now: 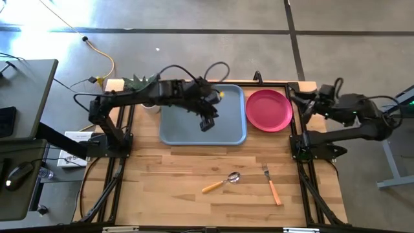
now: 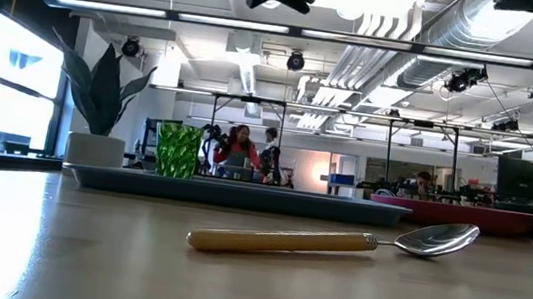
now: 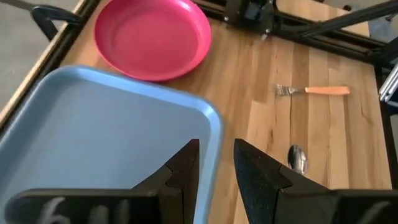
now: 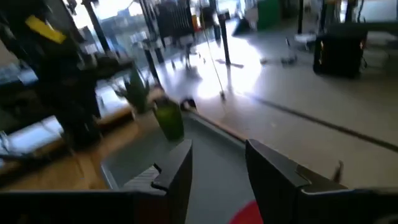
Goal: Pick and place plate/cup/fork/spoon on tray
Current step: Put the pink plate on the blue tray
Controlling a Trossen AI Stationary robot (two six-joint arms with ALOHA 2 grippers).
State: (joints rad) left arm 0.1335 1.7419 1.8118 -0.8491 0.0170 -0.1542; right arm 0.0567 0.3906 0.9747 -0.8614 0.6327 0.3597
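So the cup [image 2: 178,150] is already sitting on the tray [image 1: 187,133], and the left gripper [image 1: 206,122] hangs over the tray with its jaws released and empty. The plate [image 1: 268,110] sits just past the tray's edge off to the side of those jaws, with the right gripper [image 1: 309,103] beside it, jaws parted. I'd guess the plate's next, while the spoon [image 1: 222,182] and fork [image 1: 272,183] wait on the tabletop well away from both.

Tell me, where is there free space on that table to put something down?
Most of the tray is bare; only the cup sits at its far corner. Bare wood lies left of the spoon. Tighter: between spoon and fork, and where the plate borders the tray.
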